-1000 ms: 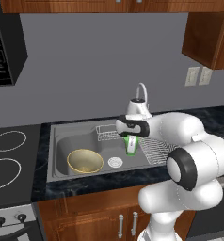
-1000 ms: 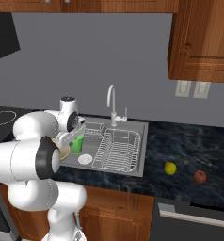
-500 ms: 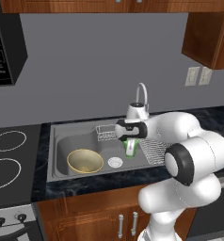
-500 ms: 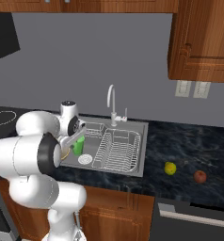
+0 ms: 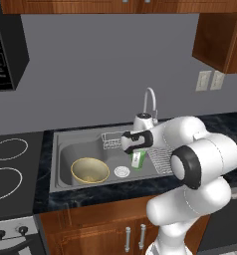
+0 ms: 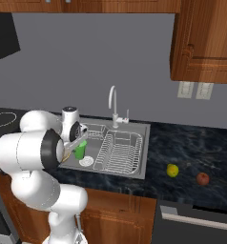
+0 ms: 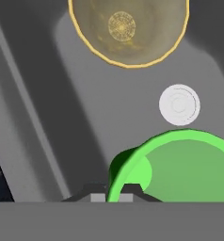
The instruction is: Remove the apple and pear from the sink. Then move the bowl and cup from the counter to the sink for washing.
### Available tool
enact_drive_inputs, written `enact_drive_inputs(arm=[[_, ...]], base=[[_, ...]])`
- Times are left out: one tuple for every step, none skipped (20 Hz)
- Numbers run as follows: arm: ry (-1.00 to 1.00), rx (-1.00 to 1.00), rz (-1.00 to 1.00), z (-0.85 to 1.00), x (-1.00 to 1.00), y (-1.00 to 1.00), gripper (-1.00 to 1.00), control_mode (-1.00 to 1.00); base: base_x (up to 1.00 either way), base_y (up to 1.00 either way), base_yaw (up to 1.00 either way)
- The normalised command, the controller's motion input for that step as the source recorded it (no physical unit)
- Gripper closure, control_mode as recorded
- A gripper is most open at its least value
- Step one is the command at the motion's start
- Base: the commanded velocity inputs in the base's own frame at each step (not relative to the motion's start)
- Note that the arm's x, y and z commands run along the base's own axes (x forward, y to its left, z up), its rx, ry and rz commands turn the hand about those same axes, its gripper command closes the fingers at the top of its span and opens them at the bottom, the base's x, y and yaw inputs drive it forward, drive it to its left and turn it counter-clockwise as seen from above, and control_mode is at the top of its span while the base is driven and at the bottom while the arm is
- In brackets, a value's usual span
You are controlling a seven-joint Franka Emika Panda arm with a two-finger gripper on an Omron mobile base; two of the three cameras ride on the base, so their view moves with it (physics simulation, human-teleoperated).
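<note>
So our gripper (image 7: 108, 194) has its fingers pinched on the rim of the green cup (image 5: 137, 160), hanging it over the sink (image 5: 75, 147) beside the round drain (image 5: 121, 172). The bowl (image 5: 90, 170) already sits in the basin. Pear (image 6: 172, 170) and apple (image 6: 202, 178) are out on the counter (image 6: 191, 152).
</note>
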Motion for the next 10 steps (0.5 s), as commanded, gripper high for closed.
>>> enact_drive_inputs(arm=[[-0.01,0.00,-0.04,-0.20,0.10,0.02,1.00,-1.00],[-0.01,0.00,-0.04,-0.20,0.10,0.02,1.00,-1.00],[0.00,0.00,-0.04,-0.20,0.11,0.02,1.00,-1.00],[0.00,0.00,-0.04,-0.20,0.09,0.02,1.00,-1.00],[0.00,0.00,-0.04,-0.18,0.09,0.02,1.00,-1.00],[0.00,0.00,-0.04,-0.19,0.09,0.04,1.00,-1.00],[0.00,0.00,-0.04,-0.18,0.10,0.04,1.00,-1.00],[0.00,0.00,-0.04,-0.19,0.10,0.04,1.00,-1.00],[0.00,0.00,-0.04,-0.17,0.08,0.03,1.00,-1.00],[0.00,0.00,-0.04,-0.18,0.09,0.05,1.00,-1.00]], base=[[0.00,0.00,0.00],[0.00,0.00,0.00],[0.00,0.00,0.00],[0.00,0.00,0.00],[0.00,0.00,0.00],[0.00,0.00,0.00],[0.00,0.00,0.00],[0.00,0.00,0.00],[0.00,0.00,0.00],[0.00,0.00,0.00]])
